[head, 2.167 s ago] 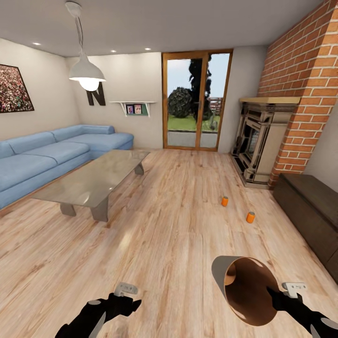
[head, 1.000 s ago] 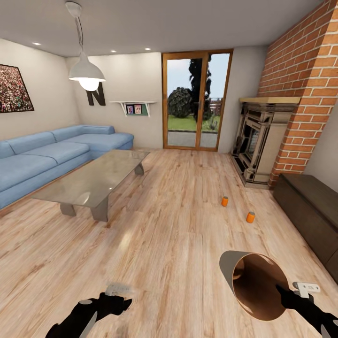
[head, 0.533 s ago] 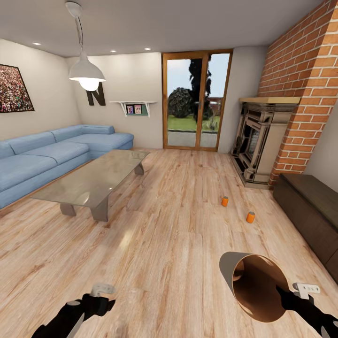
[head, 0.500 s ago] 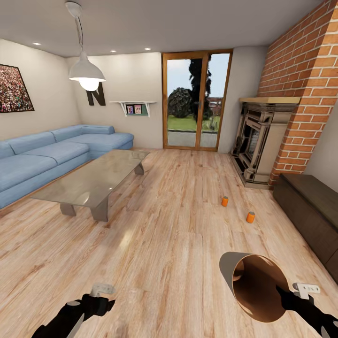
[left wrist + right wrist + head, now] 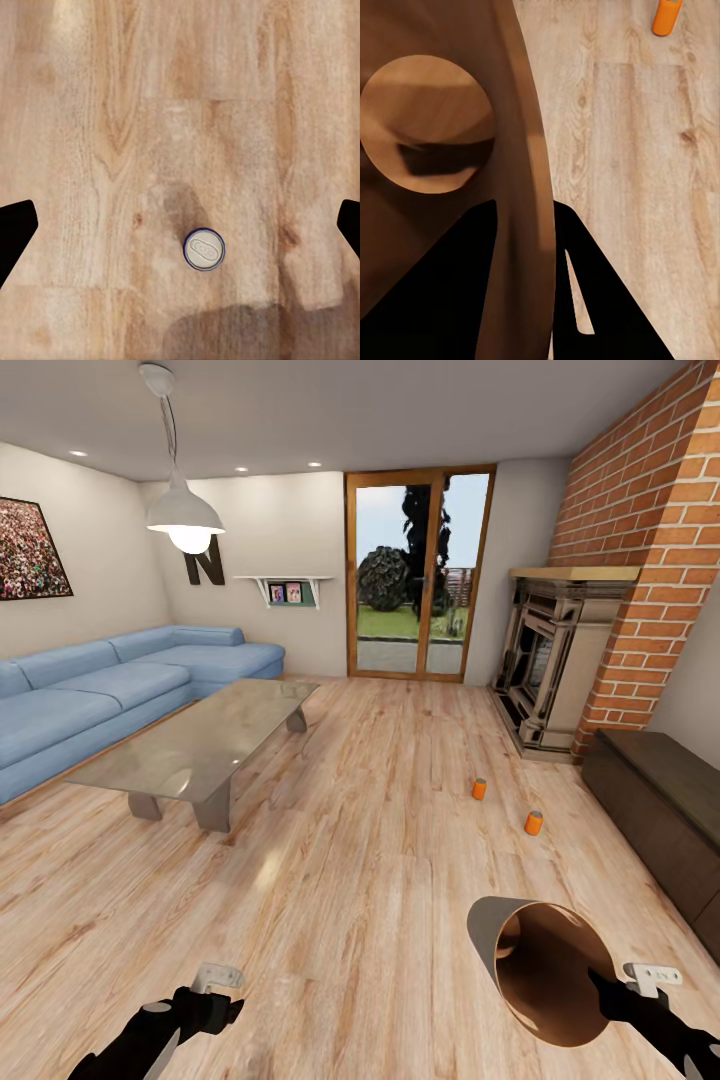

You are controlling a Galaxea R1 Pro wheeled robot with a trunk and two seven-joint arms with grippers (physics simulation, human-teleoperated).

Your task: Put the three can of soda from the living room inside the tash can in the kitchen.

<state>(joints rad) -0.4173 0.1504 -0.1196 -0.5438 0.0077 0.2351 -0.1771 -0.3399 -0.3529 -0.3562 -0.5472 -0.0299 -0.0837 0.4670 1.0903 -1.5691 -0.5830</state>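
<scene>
- so the right end effector (image 5: 612, 997) is clamped on the rim of the round tapered grey bin with the copper-brown inside (image 5: 535, 970), held tipped with its mouth towards the camera; looks like a wall pinch only, so I'd guess any jolt could let the bin swing or slip out
- left end effector (image 5: 180, 225) is spread wide, hanging over the pale wood floor (image 5: 360, 880) with nothing in it; right below sits the small blue-rimmed drink can with a grey top (image 5: 203, 249), upright, roughly centred between the fingers
- risk there: come down a bit off-centre and a finger knocks the can over; then it rolls
- two small orange cylindrical cans (image 5: 479, 788) (image 5: 534, 823) stand on the floor further ahead, near the long dark low cabinet (image 5: 665, 800); one could roll under it if bumped
- bin's tilted, so a can dropped in might just roll back out
</scene>
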